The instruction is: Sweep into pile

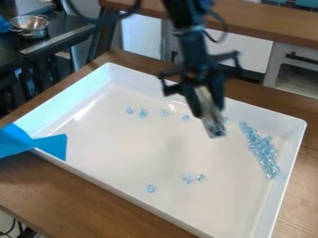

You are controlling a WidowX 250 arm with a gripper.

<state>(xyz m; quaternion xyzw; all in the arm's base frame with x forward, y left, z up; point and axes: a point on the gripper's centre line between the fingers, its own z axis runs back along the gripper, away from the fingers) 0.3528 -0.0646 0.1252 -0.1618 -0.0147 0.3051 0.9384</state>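
Observation:
The black gripper [208,109] hangs over the upper right part of the white tray [142,158], shut on a pale brush-like tool [211,114] that points down and slightly right. Along the tray's right side lies a long pile of light blue clear pieces [262,151]. Several loose pieces [144,113] are strung out near the back, from the left to behind the tool. Closer to the front lie a small pair of pieces [194,178] and another piece [151,188]. Whether the tool touches the tray floor I cannot tell.
Blue tape or cloth [49,145] covers the tray's left corner. The tray's raised walls surround the pieces on a wooden table [74,188]. A metal pot [29,26] stands on a dark surface at the upper left, with white cabinets behind the table.

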